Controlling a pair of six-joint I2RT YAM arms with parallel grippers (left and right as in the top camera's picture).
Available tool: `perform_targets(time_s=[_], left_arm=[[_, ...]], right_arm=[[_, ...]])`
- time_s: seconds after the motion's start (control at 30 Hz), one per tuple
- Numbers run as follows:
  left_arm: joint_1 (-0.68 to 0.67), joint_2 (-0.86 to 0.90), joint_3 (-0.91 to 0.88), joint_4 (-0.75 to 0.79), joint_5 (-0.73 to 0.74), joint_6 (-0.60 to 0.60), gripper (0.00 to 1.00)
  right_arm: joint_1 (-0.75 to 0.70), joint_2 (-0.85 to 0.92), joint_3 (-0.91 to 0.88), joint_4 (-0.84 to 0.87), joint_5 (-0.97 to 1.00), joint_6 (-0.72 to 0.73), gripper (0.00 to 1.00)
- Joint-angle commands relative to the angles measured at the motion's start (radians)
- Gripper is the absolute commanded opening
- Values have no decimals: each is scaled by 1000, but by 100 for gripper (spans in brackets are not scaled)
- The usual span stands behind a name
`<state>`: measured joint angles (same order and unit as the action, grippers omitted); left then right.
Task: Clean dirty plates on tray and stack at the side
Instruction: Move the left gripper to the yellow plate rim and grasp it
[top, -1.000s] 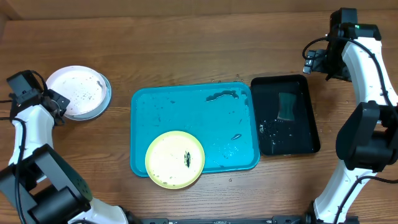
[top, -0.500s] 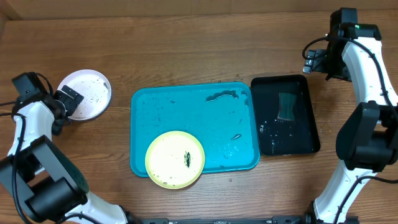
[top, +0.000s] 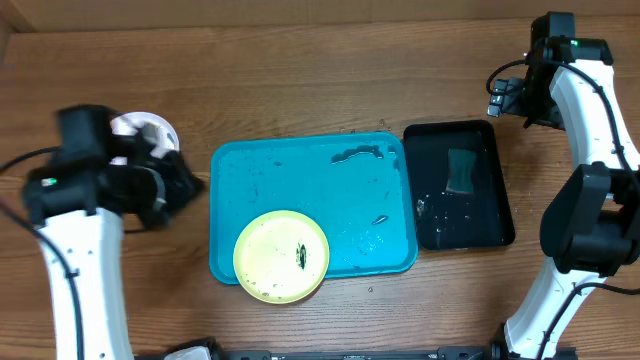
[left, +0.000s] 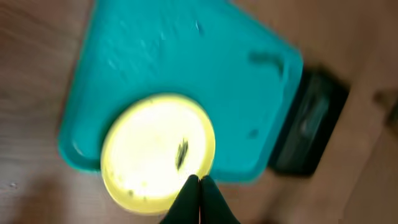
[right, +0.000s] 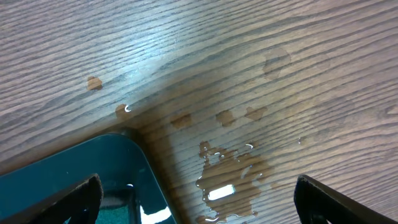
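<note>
Resting on the grained wooden counter (top: 300, 80), a large turquoise plastic tray (top: 300, 170) with rounded corners and a raised rim carries wet streaks and a few dark smears. A pale yellow round plate (top: 281, 255), shallow and smooth with a dark smear near its middle, sits at the tray's near-left corner, its edge overlapping the rim. Just right of the tray stands a smaller glossy black tray (top: 495, 200) holding water and a greenish rectangular pad (top: 462, 170). Left of the turquoise tray, only a sliver of a white round plate (top: 152, 128) shows on the counter.

A second ago that white plate lay in full view, speckled with dark spots, with the left arm at the counter's left edge. The arm has since swung in over the plate toward the turquoise tray and hides most of it. The yellow plate, both trays and the right arm are where they were.

The left claw (left: 199, 183) is pressed together, its dark tips meeting in a point with nothing between them; its blurred wrist view looks onto the yellow plate. The right claw (right: 198, 180) is spread wide and empty, above bare counter, a small water puddle (right: 227, 180) and a corner of the black tray.
</note>
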<state>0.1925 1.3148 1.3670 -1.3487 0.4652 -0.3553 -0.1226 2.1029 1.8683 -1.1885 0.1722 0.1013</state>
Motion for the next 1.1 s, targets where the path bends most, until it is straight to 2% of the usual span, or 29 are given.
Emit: perform_targets(time_s=[0.0,0.03,0.07,0.13,0.2,0.23,0.33,0.47,0.57,0.8,1.07], left_arm=[[-173,3,-72,-48,-67,63,4],[-224,4,-95,-51,-103,56,4],[-271,5,-119,-50,-143,34,10],[-343,5,-164,-41,-226,-35,29],[-396,5,-204,-25,-323,-113,53],[-412,5,-223,-17,-367,-148,57],[-428,5,-267,-8,-445,-200,55],[-428,5,-342,20,-459,-227,48],[-428,5,-418,85,-457,-274,41],[-428,5,-569,259,-451,-281,33],[-428,5,-640,311,-451,-281,31]], right_arm=[[3,-18,10,7,7,6,100],[3,-18,10,7,7,6,100],[3,-18,10,7,7,6,100],[3,-18,10,6,7,6,100],[3,-18,10,7,7,6,100],[3,-18,10,7,7,6,100],[3,-18,10,7,7,6,100],[3,-18,10,7,7,6,100],[3,-18,10,7,7,6,100],[3,-18,10,7,7,6,100],[3,-18,10,7,7,6,100]])
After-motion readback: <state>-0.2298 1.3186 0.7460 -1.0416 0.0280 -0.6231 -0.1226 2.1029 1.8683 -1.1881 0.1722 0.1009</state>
